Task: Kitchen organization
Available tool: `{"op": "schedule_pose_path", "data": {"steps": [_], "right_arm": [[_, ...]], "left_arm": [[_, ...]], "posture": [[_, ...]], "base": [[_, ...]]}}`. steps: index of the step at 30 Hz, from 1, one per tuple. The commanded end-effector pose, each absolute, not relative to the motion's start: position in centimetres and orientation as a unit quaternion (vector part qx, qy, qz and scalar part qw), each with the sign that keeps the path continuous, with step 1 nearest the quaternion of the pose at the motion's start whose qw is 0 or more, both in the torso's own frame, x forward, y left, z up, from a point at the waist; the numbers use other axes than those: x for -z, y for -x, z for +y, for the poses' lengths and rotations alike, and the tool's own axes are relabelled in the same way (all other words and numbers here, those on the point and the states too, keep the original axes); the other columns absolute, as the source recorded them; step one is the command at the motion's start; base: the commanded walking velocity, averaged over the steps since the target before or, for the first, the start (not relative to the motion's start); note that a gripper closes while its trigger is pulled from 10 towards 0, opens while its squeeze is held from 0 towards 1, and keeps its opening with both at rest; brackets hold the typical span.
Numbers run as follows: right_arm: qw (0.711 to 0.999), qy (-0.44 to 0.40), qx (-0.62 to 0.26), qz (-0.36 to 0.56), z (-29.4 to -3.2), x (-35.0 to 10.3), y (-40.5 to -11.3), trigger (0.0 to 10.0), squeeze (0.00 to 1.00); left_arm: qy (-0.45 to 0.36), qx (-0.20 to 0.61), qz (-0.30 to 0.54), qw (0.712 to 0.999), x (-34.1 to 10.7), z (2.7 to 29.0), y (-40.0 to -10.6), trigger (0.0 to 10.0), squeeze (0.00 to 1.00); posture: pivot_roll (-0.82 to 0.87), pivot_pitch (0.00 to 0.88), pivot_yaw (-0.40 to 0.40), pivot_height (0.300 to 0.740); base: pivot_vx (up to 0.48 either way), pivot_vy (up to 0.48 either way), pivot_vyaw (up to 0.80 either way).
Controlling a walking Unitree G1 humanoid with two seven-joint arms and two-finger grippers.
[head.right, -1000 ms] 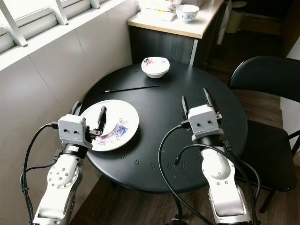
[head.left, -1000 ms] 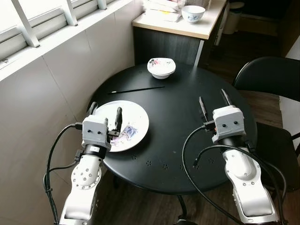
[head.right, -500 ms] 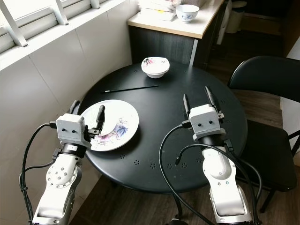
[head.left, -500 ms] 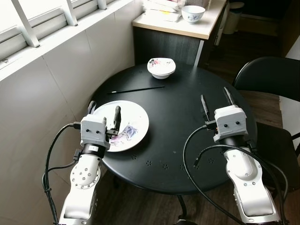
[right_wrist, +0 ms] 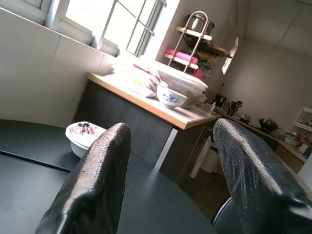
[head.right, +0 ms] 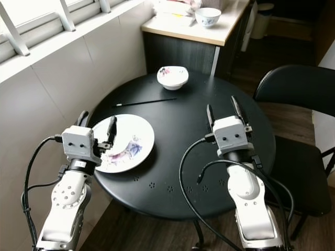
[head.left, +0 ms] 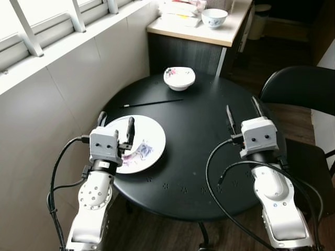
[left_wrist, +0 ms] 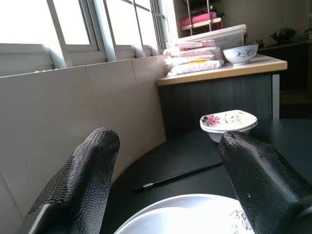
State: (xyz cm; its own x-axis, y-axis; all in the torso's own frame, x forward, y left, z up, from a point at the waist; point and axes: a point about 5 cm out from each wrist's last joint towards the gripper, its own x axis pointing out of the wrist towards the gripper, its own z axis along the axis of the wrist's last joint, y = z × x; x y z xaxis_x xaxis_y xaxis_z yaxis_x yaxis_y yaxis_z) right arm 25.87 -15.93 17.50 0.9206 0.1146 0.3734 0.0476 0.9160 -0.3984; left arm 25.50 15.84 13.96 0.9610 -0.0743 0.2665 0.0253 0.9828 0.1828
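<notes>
A round black table (head.left: 199, 167) carries a white plate (head.left: 149, 138) with a purple pattern at its left side, a small floral bowl (head.left: 179, 77) at the far edge, and a thin black chopstick (head.left: 152, 103) between them. My left gripper (head.left: 115, 125) hovers open over the plate's left rim, nothing between its fingers. Over the table's right side my right gripper (head.left: 242, 110) is also open and holds nothing. The left wrist view looks past the plate (left_wrist: 195, 217) to the chopstick (left_wrist: 178, 177) and floral bowl (left_wrist: 229, 123).
A wooden counter (head.left: 209, 32) behind the table holds a blue-patterned bowl (head.left: 214, 16) and packets. A black chair (head.left: 303, 99) stands at the right. A tiled wall with a window sill (head.left: 57, 44) runs along the left, close to the table.
The whole picture has shifted slightly, so the camera moved. Both grippers stay open in much the same places over the table.
</notes>
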Motion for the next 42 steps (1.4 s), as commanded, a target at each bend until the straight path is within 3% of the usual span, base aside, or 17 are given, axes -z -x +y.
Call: {"op": "schedule_pose_path", "data": {"steps": [1, 14, 36, 42], "right_arm": [[0.955, 0.212, -0.011, -0.208, -16.14, -17.88, -25.88, 10.0, 0.0], [0.955, 0.213, -0.011, -0.208, -16.16, -17.87, -25.94, 10.0, 0.0], [0.96, 0.204, -0.003, -0.19, -16.53, -17.61, -26.41, 10.0, 0.0], [0.963, 0.198, -0.001, -0.185, -16.57, -17.52, -26.51, 10.0, 0.0]], "left_arm": [[-0.087, 0.025, -0.141, 0.986, -14.11, 15.9, -25.55, 10.0, 0.0], [-0.086, 0.025, -0.14, 0.986, -14.08, 15.9, -25.54, 10.0, 0.0], [-0.089, 0.026, -0.14, 0.986, -14.04, 15.78, -25.62, 10.0, 0.0], [-0.09, 0.024, -0.139, 0.986, -14.0, 15.81, -25.64, 10.0, 0.0]], "posture": [[-0.07, 0.032, -0.009, 0.74], [-0.07, 0.035, -0.01, 0.74], [-0.07, 0.034, -0.006, 0.74], [-0.07, 0.029, -0.006, 0.74]], "base": [[0.311, 0.0, 0.0], [0.308, 0.0, 0.0], [0.0, 0.0, 0.0], [0.0, 0.0, 0.8]]}}
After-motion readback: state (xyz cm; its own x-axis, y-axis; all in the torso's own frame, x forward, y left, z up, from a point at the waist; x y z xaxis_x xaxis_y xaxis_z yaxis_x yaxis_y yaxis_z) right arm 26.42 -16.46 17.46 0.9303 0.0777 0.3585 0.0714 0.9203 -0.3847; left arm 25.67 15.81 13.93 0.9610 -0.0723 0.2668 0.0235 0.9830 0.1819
